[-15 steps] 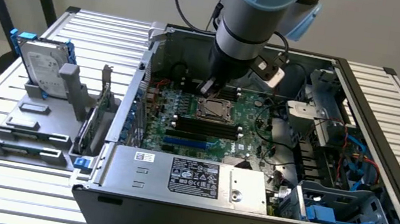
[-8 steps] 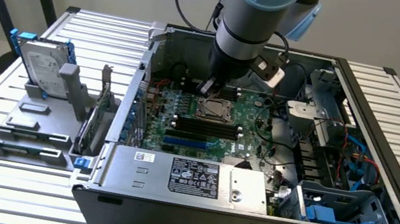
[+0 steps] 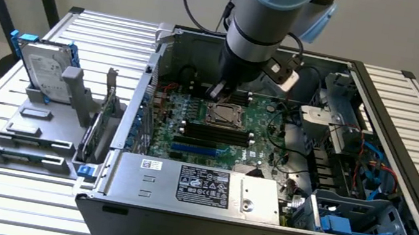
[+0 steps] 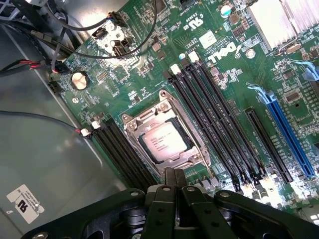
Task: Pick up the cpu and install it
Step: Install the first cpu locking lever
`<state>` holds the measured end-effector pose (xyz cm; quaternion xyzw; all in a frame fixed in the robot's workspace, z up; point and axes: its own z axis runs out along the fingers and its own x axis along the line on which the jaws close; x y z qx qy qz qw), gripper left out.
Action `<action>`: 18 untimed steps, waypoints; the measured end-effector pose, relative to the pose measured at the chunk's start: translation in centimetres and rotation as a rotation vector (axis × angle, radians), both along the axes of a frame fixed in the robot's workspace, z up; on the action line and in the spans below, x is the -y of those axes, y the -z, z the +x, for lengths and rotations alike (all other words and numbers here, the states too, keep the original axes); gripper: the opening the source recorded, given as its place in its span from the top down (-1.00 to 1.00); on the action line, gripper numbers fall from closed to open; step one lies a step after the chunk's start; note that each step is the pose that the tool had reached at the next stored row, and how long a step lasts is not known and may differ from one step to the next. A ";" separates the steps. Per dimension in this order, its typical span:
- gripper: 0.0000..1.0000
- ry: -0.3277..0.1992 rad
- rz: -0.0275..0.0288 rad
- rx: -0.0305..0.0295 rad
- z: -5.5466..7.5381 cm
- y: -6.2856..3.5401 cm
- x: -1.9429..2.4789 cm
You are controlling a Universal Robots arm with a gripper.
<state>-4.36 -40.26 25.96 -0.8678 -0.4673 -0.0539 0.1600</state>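
Wrist view: cpu (image 4: 163,141) between black memory slots (image 4: 219,119).

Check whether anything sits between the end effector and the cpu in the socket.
Nothing visible does. The cpu lies seated in the socket frame on the motherboard, its top uncovered. The end effector is shut, holds nothing, and sits just beside the frame's edge.

grey tubular arm (image 3: 262,13) with pale-blue caps (black cable), black gripper (image 4: 174,180).

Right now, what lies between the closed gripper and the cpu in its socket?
In the wrist view, just the metal socket frame's edge separates the gripper from the cpu; nothing else lies between.
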 end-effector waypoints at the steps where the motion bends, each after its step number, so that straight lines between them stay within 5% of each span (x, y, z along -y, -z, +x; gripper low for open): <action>1: 0.79 0.000 -0.0001 0.0000 0.0 -0.10 0.16; 8: 0.79 0.000 0.0027 0.0000 -1.0 -0.24 2.18; 12: 0.79 0.000 0.0038 0.0000 -2.4 -0.19 2.38; 18: 0.79 0.000 0.0039 0.0000 -2.7 0.09 2.42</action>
